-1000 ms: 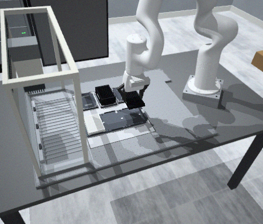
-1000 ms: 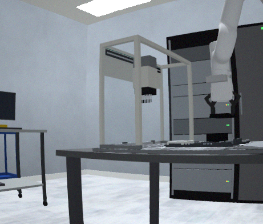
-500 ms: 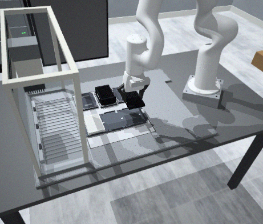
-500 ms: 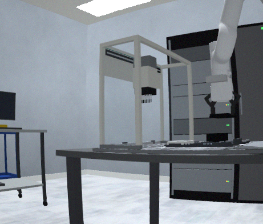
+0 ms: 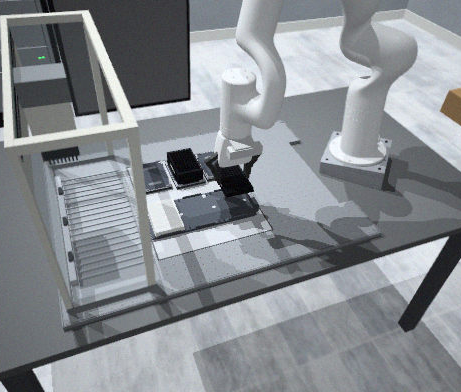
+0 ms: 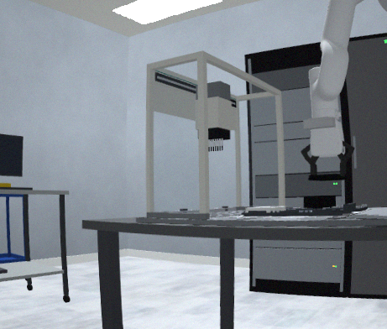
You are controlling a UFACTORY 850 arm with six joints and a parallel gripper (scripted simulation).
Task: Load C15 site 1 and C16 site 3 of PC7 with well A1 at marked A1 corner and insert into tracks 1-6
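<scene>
- Hanging over the near end of the carrier PC7 (image 5: 217,206), the gripper (image 5: 234,176) pinches a dark plate, C15 (image 5: 235,182), between widely spread fingers.
- The top view places that plate above the carrier end nearest the arm's base, partly overlapping the S1 nest beside it; how high it sits cannot be judged from here.
- The exterior view settles the height: the plate (image 6: 326,178) is a thin dark slab held level between the black fingers (image 6: 310,161), well above the table (image 6: 243,228).
- Only the top view shows the nest row: the deep-well block C51 (image 5: 185,166) stands in the middle nest and a flat plate, C16 (image 5: 157,177), lies in the far one, next to the instrument frame (image 5: 136,165).
- The rails (image 5: 101,220) inside the frame show as parallel bars from above; from the side they are hidden.
- Both views show a pipetting head (image 6: 218,119) hanging under the frame's top.
- No track numbers, A1 marks or other writing can be read in either view.
</scene>
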